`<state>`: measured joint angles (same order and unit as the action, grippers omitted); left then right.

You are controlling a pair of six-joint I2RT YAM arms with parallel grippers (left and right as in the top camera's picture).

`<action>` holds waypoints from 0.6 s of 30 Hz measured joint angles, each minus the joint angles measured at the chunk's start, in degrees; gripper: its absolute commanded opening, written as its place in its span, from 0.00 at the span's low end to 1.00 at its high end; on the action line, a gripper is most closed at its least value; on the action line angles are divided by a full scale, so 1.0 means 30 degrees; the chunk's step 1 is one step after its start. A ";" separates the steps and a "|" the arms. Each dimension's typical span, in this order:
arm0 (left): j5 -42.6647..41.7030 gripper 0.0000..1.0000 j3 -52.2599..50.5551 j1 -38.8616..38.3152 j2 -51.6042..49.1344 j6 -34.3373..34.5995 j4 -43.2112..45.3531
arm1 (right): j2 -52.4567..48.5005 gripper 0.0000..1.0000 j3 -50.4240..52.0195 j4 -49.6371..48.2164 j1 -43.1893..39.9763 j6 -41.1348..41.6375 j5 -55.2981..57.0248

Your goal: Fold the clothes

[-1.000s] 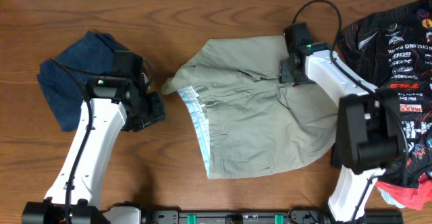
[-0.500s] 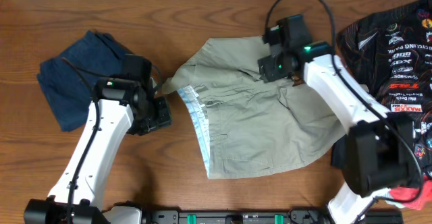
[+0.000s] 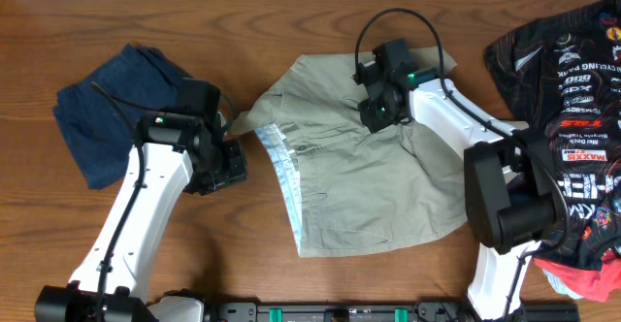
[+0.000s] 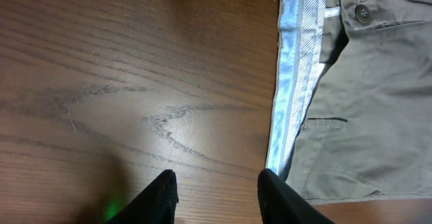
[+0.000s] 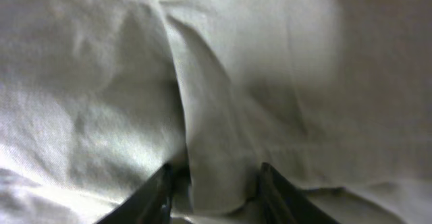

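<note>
Khaki shorts (image 3: 364,172) lie spread mid-table; right gripper (image 5: 214,187) pressed into their upper part, jaws pinching a raised fold, though blurry; left gripper (image 4: 217,193) over bare wood beside the striped waistband (image 4: 291,82), jaws spread, empty.

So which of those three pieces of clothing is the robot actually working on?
The khaki shorts spread in the middle. The right gripper has a ridge of their fabric between its fingers. The folded blue garment on the left and the black printed shirt on the right lie untouched.

wooden table (image 3: 291,12) — shorts (image 3: 359,186), clothes
</note>
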<state>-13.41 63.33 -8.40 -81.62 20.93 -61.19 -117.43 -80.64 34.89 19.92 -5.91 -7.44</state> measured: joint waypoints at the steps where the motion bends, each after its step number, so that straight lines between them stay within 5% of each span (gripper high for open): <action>1: 0.0007 0.41 0.0000 0.0000 0.0000 0.0000 0.0015 | -0.0044 0.23 0.0000 -0.0109 0.0015 0.0102 0.0160; 5: 0.0007 0.41 0.0000 0.0000 0.0000 0.0000 0.0007 | -0.0066 0.01 0.0000 -0.0488 0.0015 0.0466 0.0750; 13: 0.0007 0.41 0.0000 0.0000 0.0000 0.0000 0.0022 | -0.0066 0.01 -0.0015 -0.2178 0.0015 0.0736 0.1501; 18: 0.0007 0.41 0.0000 0.0000 0.0000 0.0000 0.0321 | -0.0291 0.05 -0.1552 -0.6258 -0.0270 0.2142 0.4393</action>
<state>-13.39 63.33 -8.40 -81.62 20.93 -60.23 -118.30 -85.30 16.12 19.11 0.51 5.74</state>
